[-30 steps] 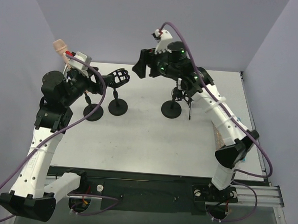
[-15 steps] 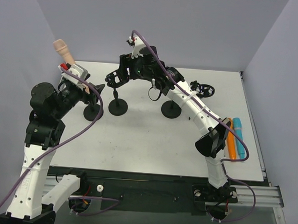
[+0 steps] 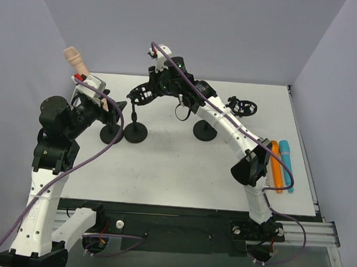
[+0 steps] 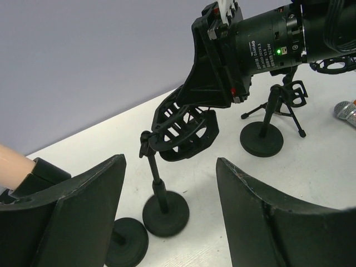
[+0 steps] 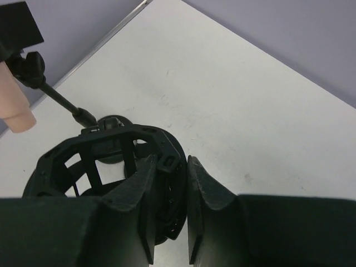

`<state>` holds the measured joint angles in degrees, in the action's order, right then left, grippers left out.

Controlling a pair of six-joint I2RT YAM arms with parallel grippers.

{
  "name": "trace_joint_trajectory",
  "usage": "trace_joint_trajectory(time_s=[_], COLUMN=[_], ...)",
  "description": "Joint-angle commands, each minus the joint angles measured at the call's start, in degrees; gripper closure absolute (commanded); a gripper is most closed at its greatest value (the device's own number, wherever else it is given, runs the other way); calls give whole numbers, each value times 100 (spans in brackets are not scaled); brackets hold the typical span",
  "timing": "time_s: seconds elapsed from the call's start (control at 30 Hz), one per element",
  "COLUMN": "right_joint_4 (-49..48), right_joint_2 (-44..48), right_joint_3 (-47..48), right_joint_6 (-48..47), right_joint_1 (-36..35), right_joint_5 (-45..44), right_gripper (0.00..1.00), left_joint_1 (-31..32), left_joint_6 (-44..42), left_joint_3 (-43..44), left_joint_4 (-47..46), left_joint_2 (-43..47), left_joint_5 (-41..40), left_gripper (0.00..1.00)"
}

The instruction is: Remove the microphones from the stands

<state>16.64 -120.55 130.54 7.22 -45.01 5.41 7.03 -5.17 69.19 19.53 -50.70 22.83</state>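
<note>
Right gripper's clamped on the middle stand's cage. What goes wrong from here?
1. The right gripper is shut on the shock mount, with no microphone visible in it; lifting would likely drag or tip that stand.
2. The middle stand's base sits close to the left stand's base; a topple might knock over the beige microphone there.

There are three microphone stands on round black bases: the left stand, the middle stand just beside it, and the right stand well apart to the right.

There are four microphones: a beige microphone at the far left, and a grey microphone, an orange microphone and a blue microphone lying side by side at the right edge.

There are two black cage mounts, the left cage mount and the right cage mount.

There are two robot arms, the left arm and the right arm, and one white table.
</note>
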Motion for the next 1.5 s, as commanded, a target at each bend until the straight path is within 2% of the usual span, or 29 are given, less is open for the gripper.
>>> trace_joint_trajectory(time_s=[0.0, 0.03, 0.27, 0.5, 0.67, 0.8, 0.9, 1.1, 1.13, 1.2, 1.3, 1.47], right_joint_4=[-109, -91, 163, 260, 427, 612, 989, 2009, 2140, 2342, 2650, 3756], right_joint_2=[321, 452, 1402, 3113, 4318, 4812, 4804, 4646, 4655, 4655, 4585, 4303], right_joint_3=[60, -28, -792, -2714, -4007, -4624, -4590, -4204, -4195, -4107, -3565, -2465], right_joint_6=[-151, -221, -678, -2443, -3690, -4193, -4194, -4747, -4783, -4888, -4564, -4519], right_joint_1=[-69, -60, 142, 168, 168, 168, 265, 283, 317, 405, 616, 740], right_joint_5=[346, 382, 979, 1532, 2024, 1982, 2086, 2272, 2254, 2219, 2367, 2482], right_gripper=[95, 99, 100, 100, 100, 100, 100, 80, 71, 60, 50, 40], left_joint_1=[-44, -52, -52, -44, -35, -17, -8, 0, -8, 9, 27, 36], left_joint_6=[121, 130, 139, 270, 262, 165, 332, 385, 376, 368, 368, 482], left_joint_3=[-89, -125, -318, -581, -696, -968, -1039, -1118, -1135, -1162, -1206, -1241], left_joint_4=[-186, -221, -397, -634, -661, -722, -871, -942, -933, -916, -925, -1109], left_joint_2=[60, 69, 78, 95, 69, 78, 51, 113, 121, 139, 200, 271], left_joint_5=[143, 169, 248, 485, 1204, 1513, 1602, 1637, 1654, 1698, 1812, 1980], left_gripper=[23, 23, 23, 24, 24, 24, 24, 24, 24, 24, 24, 24])
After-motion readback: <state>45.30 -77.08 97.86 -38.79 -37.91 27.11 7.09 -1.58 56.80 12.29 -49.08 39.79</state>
